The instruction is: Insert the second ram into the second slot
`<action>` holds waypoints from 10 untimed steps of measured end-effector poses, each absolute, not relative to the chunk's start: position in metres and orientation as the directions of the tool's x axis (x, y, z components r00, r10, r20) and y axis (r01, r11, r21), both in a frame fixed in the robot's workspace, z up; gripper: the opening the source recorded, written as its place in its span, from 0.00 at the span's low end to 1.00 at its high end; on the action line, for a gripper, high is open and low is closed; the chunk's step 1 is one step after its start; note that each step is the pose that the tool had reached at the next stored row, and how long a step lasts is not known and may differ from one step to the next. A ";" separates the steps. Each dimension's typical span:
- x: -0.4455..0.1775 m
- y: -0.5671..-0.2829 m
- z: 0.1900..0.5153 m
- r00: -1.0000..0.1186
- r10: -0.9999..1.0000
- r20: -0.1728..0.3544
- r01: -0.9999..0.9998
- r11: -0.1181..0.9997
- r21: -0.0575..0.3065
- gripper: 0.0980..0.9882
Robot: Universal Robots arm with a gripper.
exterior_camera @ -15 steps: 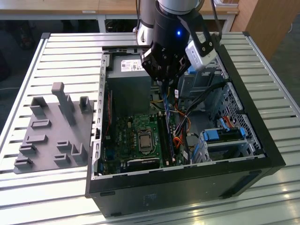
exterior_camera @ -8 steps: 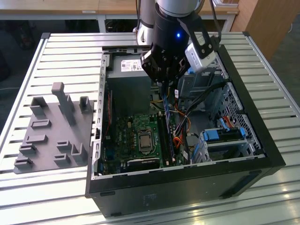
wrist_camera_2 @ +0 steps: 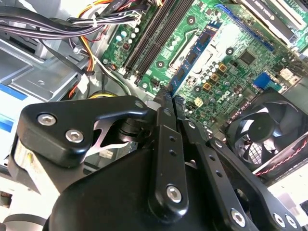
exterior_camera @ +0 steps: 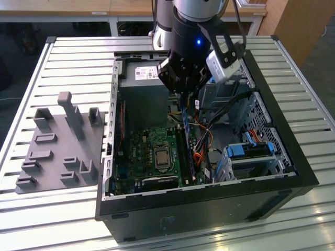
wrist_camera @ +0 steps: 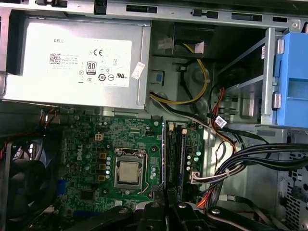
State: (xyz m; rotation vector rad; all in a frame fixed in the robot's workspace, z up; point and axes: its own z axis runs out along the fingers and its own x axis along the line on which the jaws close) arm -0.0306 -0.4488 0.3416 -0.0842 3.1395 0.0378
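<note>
Second ram [wrist_camera_2: 192,55] — where is it right now?

Pinched in the gripper [wrist_camera_2: 168,98], whose fingers are closed on one end. The blue stick juts out over the motherboard [wrist_camera_2: 226,72], above the memory slots [wrist_camera_2: 151,36] and not seated in any.

What could spoil it from here?

Misalignment, I'd judge. If the stick meets the slot tilted or off to one side, its edge could jam on the slot wall or a latch, and pressing on might bend it or stress the board. The cable bundle [wrist_camera: 260,154] lies just beside the slots — a stray wire could snag.

Do the views differ?

Yes. The second wrist view shows the grip and the stick's face. The first wrist view looks along the slots and takes in the power supply [wrist_camera: 77,57]. The exterior view shows the whole case [exterior_camera: 209,204], with the second ram hanging below the gripper.
</note>
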 end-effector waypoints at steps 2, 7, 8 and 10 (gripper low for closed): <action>-0.031 -0.449 0.341 -0.999 -0.053 -0.001 -0.053 0.998 0.024 0.04; -0.031 -0.449 0.339 -0.999 -0.053 -0.001 -0.053 0.998 0.022 0.04; -0.031 -0.449 0.338 -0.999 -0.053 -0.001 -0.053 0.998 0.022 0.04; -0.031 -0.449 0.337 -0.999 -0.053 -0.001 -0.053 0.998 0.021 0.04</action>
